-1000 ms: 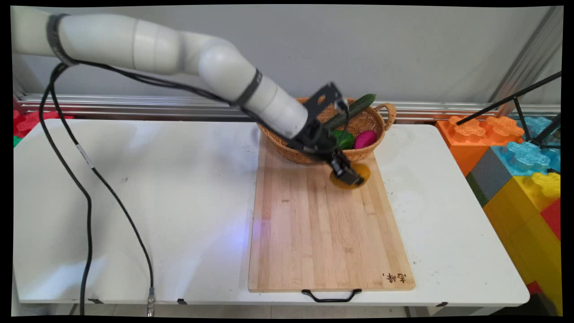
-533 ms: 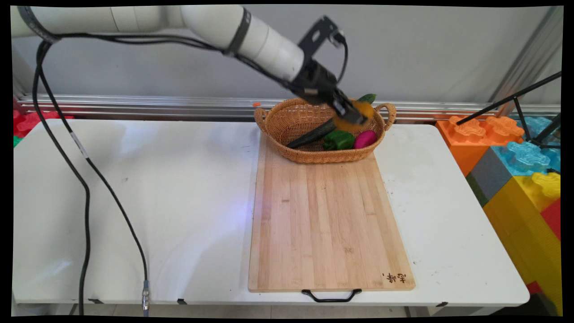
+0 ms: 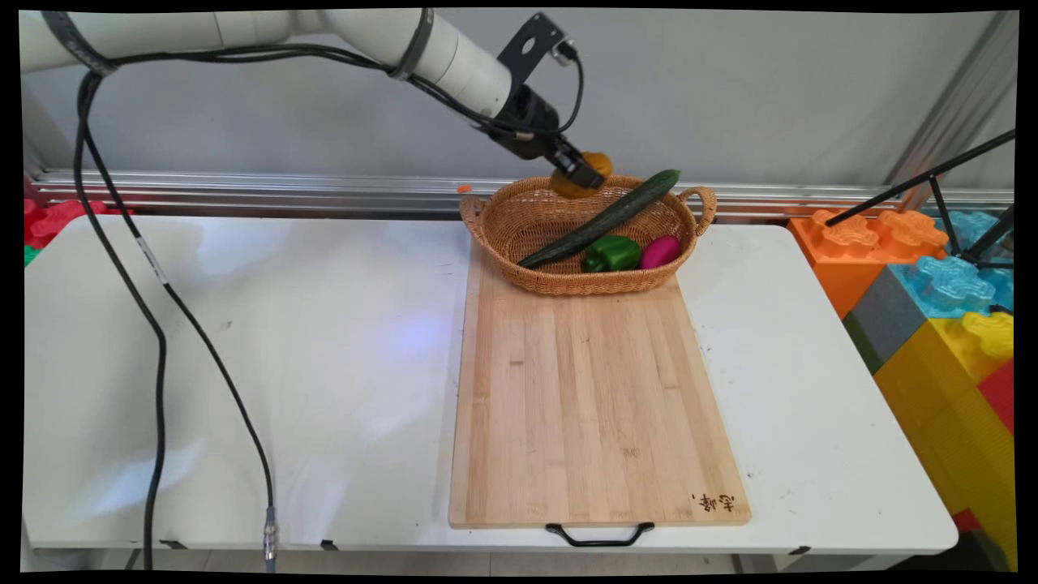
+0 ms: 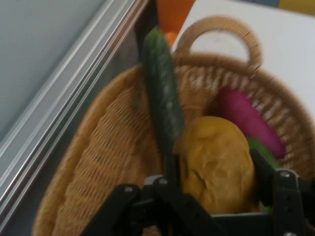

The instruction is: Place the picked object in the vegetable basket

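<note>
Lifted off the cutting board [image 3: 596, 405], the gripper [image 3: 581, 173] hangs clamped around a yellow-orange fruit [image 3: 585, 180] above the wicker basket [image 3: 519, 219].

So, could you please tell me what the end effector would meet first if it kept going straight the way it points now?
Probably the cucumber lying across the wicker basket, or the basket's weave beside it. The end effector points down into the basket with the yellow-orange fruit in its grip; depth is unclear.

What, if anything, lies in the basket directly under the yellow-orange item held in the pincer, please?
The pincer holds the yellow-orange item above the basket near its far rim. A cucumber lies slantwise just beside and below it; the green pepper and magenta item sit nearer the front.
</note>
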Robot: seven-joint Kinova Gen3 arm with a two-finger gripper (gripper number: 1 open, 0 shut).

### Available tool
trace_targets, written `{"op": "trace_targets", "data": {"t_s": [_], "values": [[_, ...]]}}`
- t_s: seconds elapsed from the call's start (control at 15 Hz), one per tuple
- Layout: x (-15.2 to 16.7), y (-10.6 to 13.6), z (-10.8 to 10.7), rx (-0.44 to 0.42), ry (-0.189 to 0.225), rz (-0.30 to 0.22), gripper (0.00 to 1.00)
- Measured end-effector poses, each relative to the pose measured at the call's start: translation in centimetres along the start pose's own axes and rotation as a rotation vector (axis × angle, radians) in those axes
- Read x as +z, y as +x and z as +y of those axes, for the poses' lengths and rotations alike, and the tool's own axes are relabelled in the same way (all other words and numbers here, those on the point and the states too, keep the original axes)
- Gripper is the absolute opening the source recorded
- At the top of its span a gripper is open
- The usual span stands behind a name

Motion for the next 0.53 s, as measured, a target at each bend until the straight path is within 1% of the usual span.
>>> {"op": "trace_targets", "data": {"t_s": [0.2, 0.53], "values": [[1.7, -1.7, -2.0, -0.007, 0.032, -0.033, 0.0], [3.8, -3.8, -3.8, -0.014, 0.064, -0.077, 0.0]]}}
